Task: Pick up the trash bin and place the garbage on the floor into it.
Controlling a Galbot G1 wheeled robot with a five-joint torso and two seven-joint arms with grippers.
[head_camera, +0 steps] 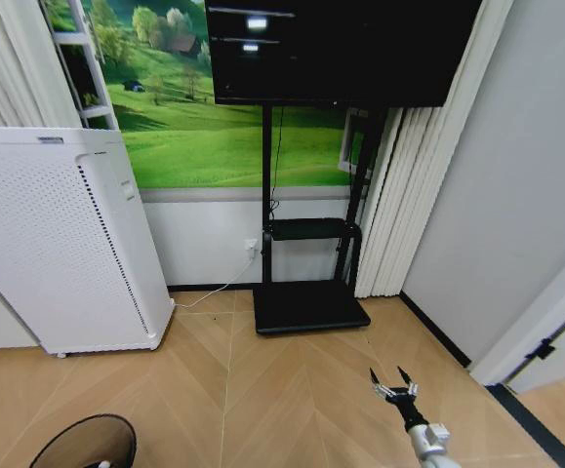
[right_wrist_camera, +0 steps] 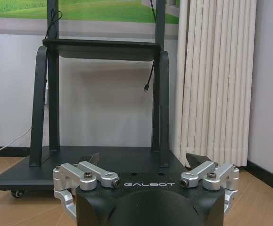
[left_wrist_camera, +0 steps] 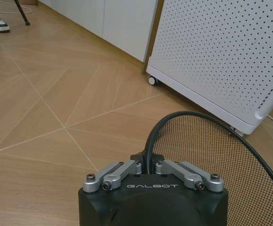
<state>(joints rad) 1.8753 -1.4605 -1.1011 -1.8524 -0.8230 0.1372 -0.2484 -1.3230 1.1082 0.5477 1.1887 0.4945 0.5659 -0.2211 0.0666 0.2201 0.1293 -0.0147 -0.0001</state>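
Observation:
The trash bin (head_camera: 85, 444) is a black wire-mesh basket at the bottom left of the head view, above the wooden floor. In the left wrist view my left gripper (left_wrist_camera: 147, 159) is shut on the bin's black rim, and the mesh wall (left_wrist_camera: 211, 160) curves away beyond it. My right gripper (head_camera: 391, 376) hangs open over the floor at the lower right with nothing between its fingers. The right wrist view shows the same gripper (right_wrist_camera: 143, 159) facing the TV stand, jaws wide apart. The garbage is out of view.
A tall white perforated appliance (head_camera: 58, 244) stands on the left, close to the bin (left_wrist_camera: 221, 52). A black TV stand (head_camera: 307, 307) on wheels sits against the back wall, with curtains (head_camera: 399, 195) to its right. Bare floor lies between them.

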